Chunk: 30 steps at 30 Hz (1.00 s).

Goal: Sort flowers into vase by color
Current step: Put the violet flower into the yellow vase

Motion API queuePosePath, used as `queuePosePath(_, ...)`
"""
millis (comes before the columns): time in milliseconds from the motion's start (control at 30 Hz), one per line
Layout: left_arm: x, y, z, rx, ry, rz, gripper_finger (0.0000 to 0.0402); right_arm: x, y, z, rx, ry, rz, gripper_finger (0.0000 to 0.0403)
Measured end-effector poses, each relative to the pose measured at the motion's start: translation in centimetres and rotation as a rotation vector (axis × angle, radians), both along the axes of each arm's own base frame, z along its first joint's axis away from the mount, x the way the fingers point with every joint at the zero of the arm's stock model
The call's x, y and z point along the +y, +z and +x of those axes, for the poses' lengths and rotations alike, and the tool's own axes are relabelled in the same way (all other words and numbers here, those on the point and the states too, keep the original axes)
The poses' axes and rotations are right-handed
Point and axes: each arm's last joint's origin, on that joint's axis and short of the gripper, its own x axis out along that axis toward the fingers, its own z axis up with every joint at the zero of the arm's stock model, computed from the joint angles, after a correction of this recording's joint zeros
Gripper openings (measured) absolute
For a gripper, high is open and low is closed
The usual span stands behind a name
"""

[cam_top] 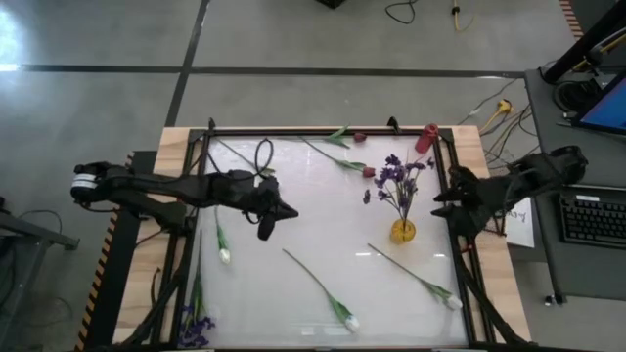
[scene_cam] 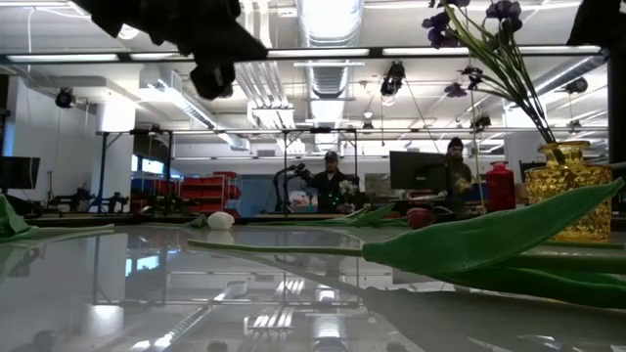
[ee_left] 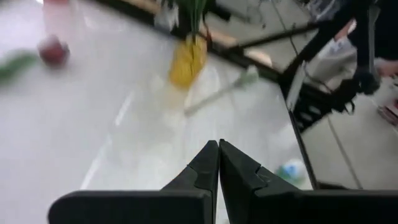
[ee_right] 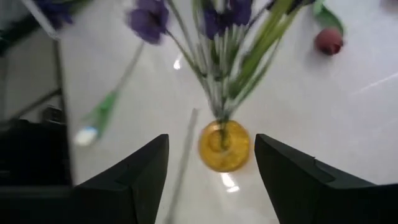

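Purple flowers (ee_right: 217, 25) ahead, apart from right gripper (ee_right: 211, 168)

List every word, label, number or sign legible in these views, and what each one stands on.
None can be read.
Paper sheet beside the keyboard: markings too small to read.
Laptop screen: no legible text.
Yellow vase and red vase: no label visible.

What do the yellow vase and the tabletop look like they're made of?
Yellow vase: probably amber glass, translucent, with the purple flowers' stems showing through it from above. Tabletop: a glossy white sheet, possibly acrylic or glass; it mirrors the ceiling lights in the low view.
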Motion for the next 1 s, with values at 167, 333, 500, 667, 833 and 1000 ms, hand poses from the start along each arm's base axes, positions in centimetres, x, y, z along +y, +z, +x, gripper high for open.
queuePosePath(167,-0.7,-1.5,-0.2,0.156,-0.070,-0.138,0.0000,1.8,0.8,2.5,0.097,0.018,0.088,0.0220)
queuePosePath(333,-3.8,-1.9,-0.2,0.193,-0.172,-0.170,0.0000,4.5,0.7,5.2,0.212,0.048,0.104,0.0212)
queuePosePath(500,-8.2,-1.5,-0.7,0.269,-0.309,-0.192,0.0000,7.2,1.4,6.3,0.232,0.067,0.101,0.0205)
queuePosePath(667,-11.3,-0.8,-1.4,0.423,-0.356,-0.198,0.0000,9.8,1.5,6.9,0.230,0.048,0.078,0.0200)
queuePosePath(833,-14.2,-0.6,-2.0,0.428,-0.470,-0.144,0.0000,12.5,0.7,7.4,0.266,0.015,0.073,0.0201)
queuePosePath(1000,-16.0,-2.2,-2.4,0.536,-0.541,-0.172,0.0000,15.5,-0.2,7.6,0.309,-0.002,0.078,0.0201)
